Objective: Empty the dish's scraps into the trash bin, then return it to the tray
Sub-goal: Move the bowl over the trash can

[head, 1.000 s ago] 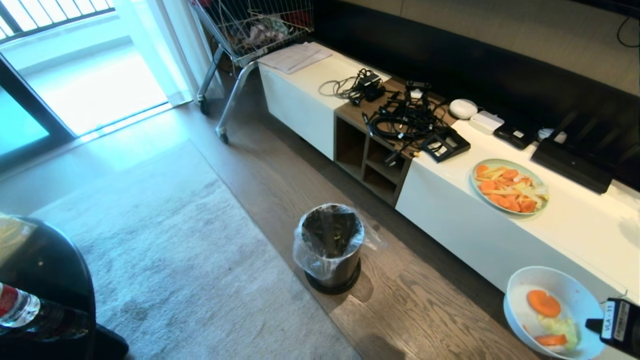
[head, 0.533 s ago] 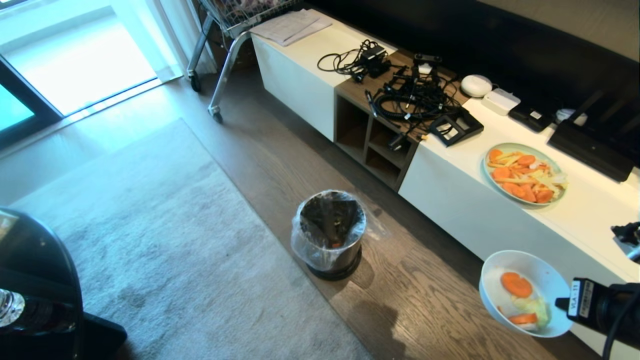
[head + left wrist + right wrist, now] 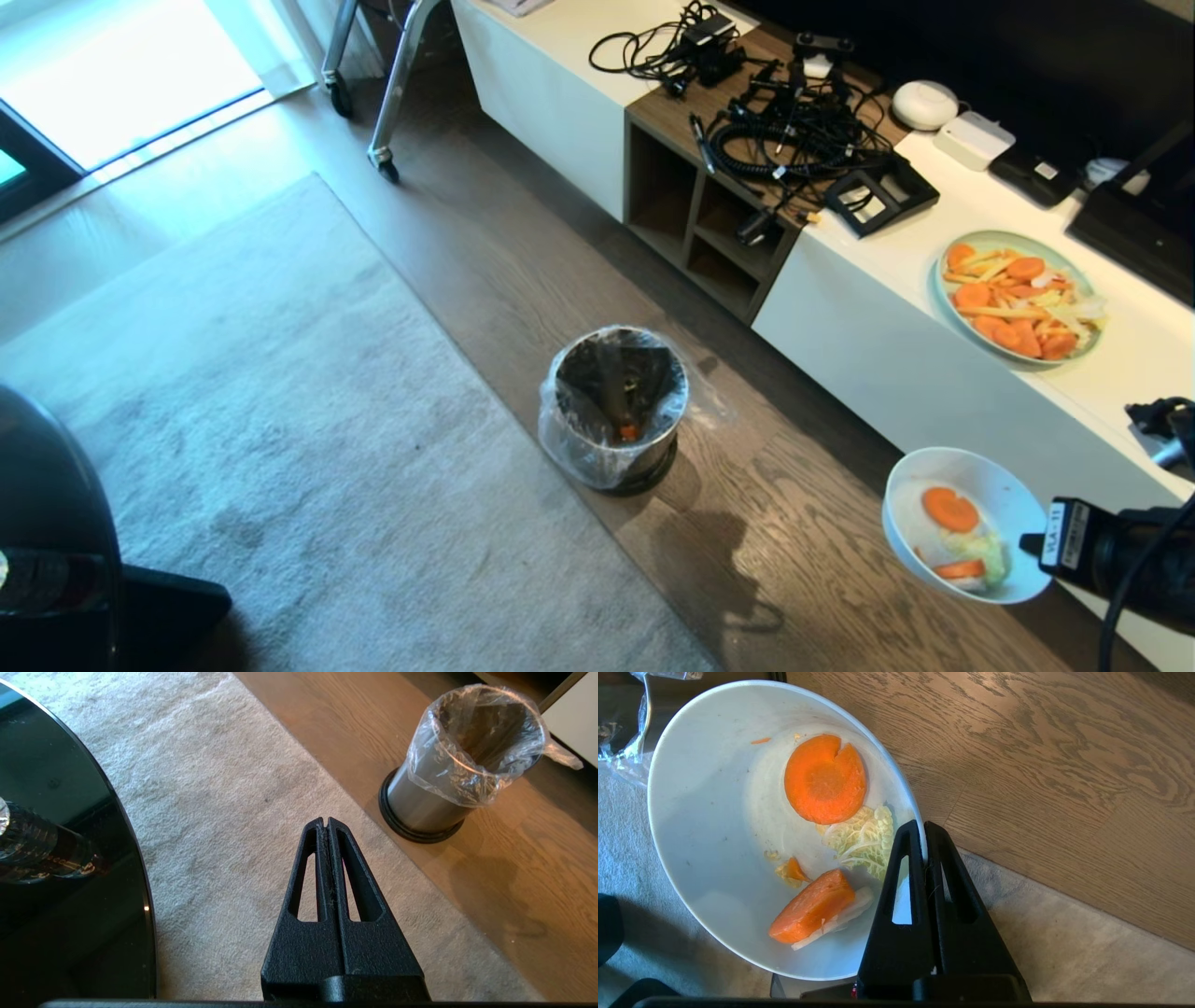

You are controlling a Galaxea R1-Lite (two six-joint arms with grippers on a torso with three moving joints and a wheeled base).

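Note:
The dish (image 3: 907, 509), a small white bowl, hangs above the wooden floor at the lower right, roughly level. My right gripper (image 3: 1027, 543) is shut on its rim (image 3: 923, 828), one finger inside and one outside. The scraps (image 3: 950, 511) lie in the dish: a round carrot slice (image 3: 825, 778), a carrot wedge and a pale cabbage bit. The trash bin (image 3: 616, 406), steel with a clear liner, stands on the floor well to the left of the dish and also shows in the left wrist view (image 3: 460, 760). My left gripper (image 3: 325, 821) is shut and empty over the rug. The tray is out of view.
A white low cabinet (image 3: 887, 373) runs along the right, carrying a pale-green plate (image 3: 943, 271) of carrots and fries and a tangle of cables (image 3: 784, 140). A round black glass table (image 3: 47, 523) with a bottle (image 3: 42, 854) stands at the left. A grey rug (image 3: 280, 448) borders the wood floor.
The head view has tilted, so the whole scene slid up the picture. The right gripper has carried the dish a little left, nearer the trash bin.

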